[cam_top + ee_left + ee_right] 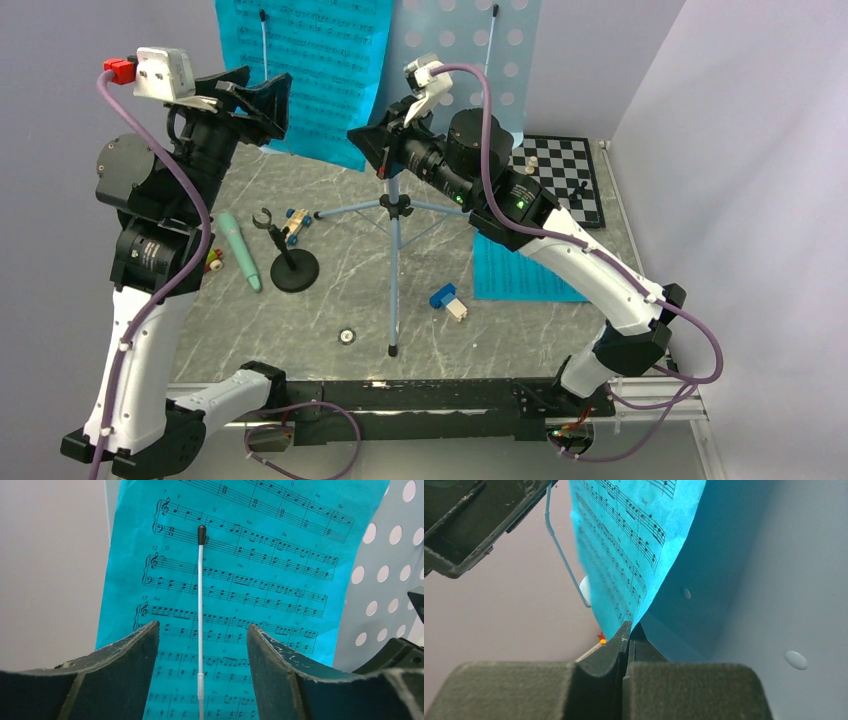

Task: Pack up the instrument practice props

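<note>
Right jaws pinching the corner of the cyan sheet-music page [310,70] up on the music stand [455,45]

The page hangs against the stand's perforated desk at the back of the table [330,300], with a thin retaining wire [200,610] running down its front. The right gripper [628,630] is clenched tight on the page's bottom corner. The left gripper [202,630] faces the page with its jaws spread, the wire lined up in the gap, nothing held. Down on the table, the second cyan page [515,275] lies flat under the right arm. The mint-green microphone [240,250] lies near the black mic stand [293,268], and the chessboard [565,175] sits back right.
</note>
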